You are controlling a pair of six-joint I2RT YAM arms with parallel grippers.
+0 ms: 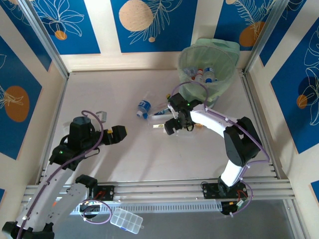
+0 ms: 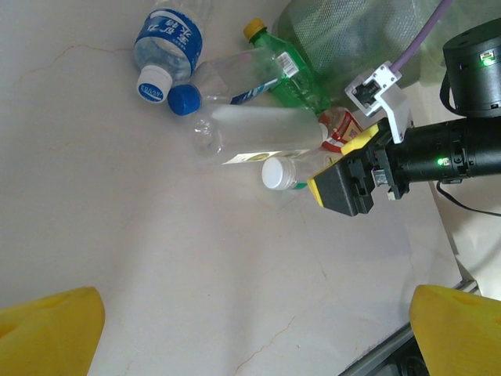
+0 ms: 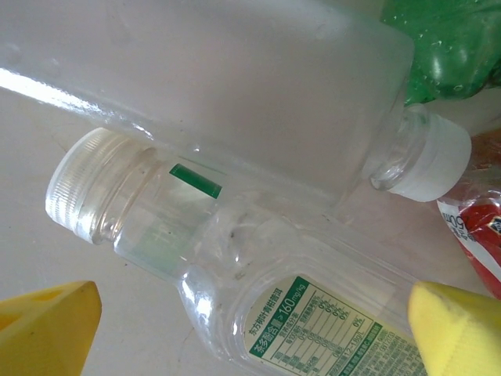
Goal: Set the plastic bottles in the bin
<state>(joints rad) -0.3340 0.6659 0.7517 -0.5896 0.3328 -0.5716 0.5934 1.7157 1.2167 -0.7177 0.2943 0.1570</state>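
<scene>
your right claw (image 3: 250,329) is spread wide: its yellow fingertips (image 3: 458,333) stand either side of a clear bottle (image 3: 235,266) with a green-and-white label, not closed on it. that bottle lies on its side on the worktop (image 1: 114,89), its ribbed cap toward the left fingertip, right against a frosted bottle (image 3: 235,86) with a white cap just beyond it. a green bottle (image 3: 446,43) and a red-label bottle (image 3: 479,227) crowd in at the right of that wrist view.

from the left wrist you can see the heap: a blue-label bottle (image 2: 168,35) and a blue-cap bottle (image 2: 235,78) on its left side, the green one with its yellow cap pointing away, the frosted one across the middle. in that view one black-and-yellow finger of the right claw sits just beside the clear bottle's white cap. the heap sits right of the worktop's centre, just in front of the bin (image 1: 227,79).

the bin stands in the far right corner of the worktop, with several bottles (image 1: 203,75) already inside.

your left claw (image 2: 250,333) is apart too, nothing between its fingertips but bare worktop. it hangs over the left half, closer to the near edge, well apart from the heap. a compartment box (image 1: 126,220) lies past the near edge, by the arm bases.
</scene>
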